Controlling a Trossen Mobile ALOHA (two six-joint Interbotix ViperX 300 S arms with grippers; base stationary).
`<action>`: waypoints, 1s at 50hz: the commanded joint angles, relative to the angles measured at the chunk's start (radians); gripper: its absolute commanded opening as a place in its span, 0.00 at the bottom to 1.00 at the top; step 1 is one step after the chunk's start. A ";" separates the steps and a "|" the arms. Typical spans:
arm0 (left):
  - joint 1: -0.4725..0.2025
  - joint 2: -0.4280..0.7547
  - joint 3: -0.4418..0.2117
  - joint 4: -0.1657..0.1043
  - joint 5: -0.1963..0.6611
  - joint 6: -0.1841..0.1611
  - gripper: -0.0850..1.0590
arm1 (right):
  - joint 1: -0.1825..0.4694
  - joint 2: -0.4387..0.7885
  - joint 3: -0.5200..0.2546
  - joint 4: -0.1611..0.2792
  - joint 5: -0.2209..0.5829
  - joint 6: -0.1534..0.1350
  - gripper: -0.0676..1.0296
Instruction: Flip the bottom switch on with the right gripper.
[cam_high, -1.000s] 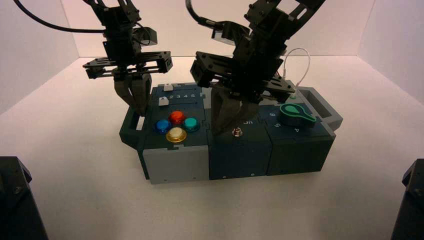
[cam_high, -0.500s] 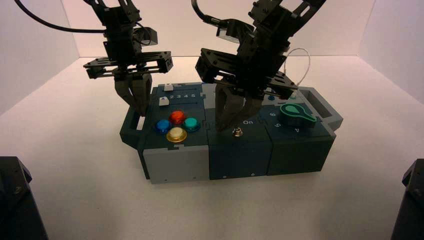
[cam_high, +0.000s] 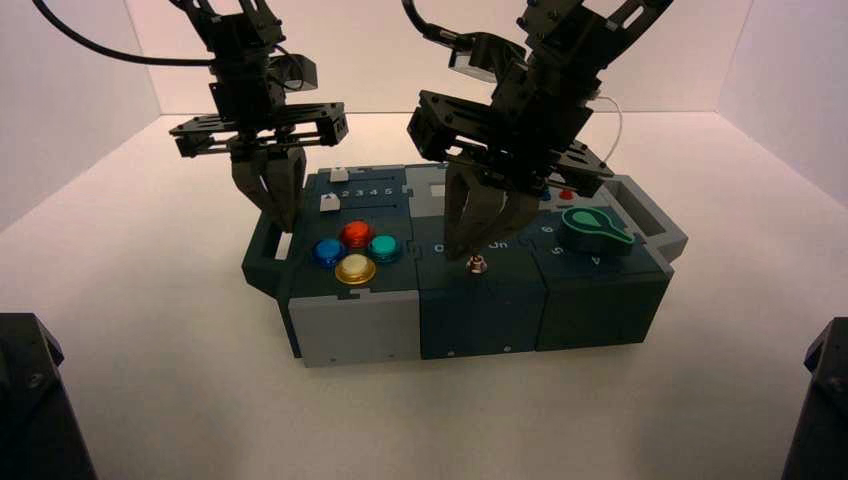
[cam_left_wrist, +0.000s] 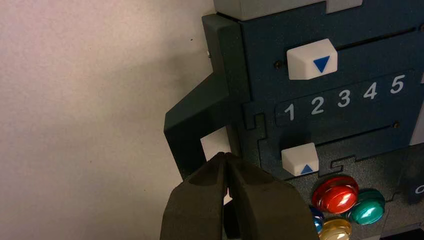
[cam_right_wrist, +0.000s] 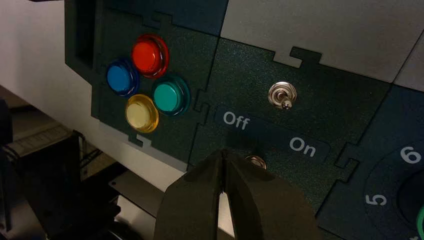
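The bottom switch (cam_high: 477, 264) is a small silver toggle on the box's dark middle panel, near its front edge. My right gripper (cam_high: 468, 246) hangs shut just behind and left of it, tips close above the panel. In the right wrist view the shut fingertips (cam_right_wrist: 223, 153) cover most of the bottom switch (cam_right_wrist: 256, 161); only its nut edge shows and its lever is hidden. The other silver switch (cam_right_wrist: 282, 95) stands beyond the "Off" and "On" lettering (cam_right_wrist: 270, 134). My left gripper (cam_high: 279, 214) is shut with nothing in it, at the box's left handle (cam_left_wrist: 192, 125).
Red, blue, teal and yellow buttons (cam_high: 353, 251) sit left of the switches. A green knob (cam_high: 592, 226) is on the right panel. Two white sliders (cam_left_wrist: 311, 59) flank numbers 1 to 5. A white wire (cam_high: 612, 125) loops behind the right arm.
My right gripper has shifted a little to the right and up over the middle panel, ending close beside the bottom switch. The left arm has not moved.
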 joint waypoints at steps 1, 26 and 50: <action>-0.020 0.117 0.002 0.008 -0.110 0.055 0.05 | -0.032 -0.003 0.014 -0.012 -0.009 0.002 0.04; -0.020 0.120 -0.002 0.008 -0.110 0.058 0.05 | -0.087 -0.009 0.048 -0.038 -0.023 -0.003 0.04; -0.037 0.049 0.029 0.009 -0.167 0.066 0.05 | 0.009 -0.146 -0.040 -0.049 0.009 -0.044 0.04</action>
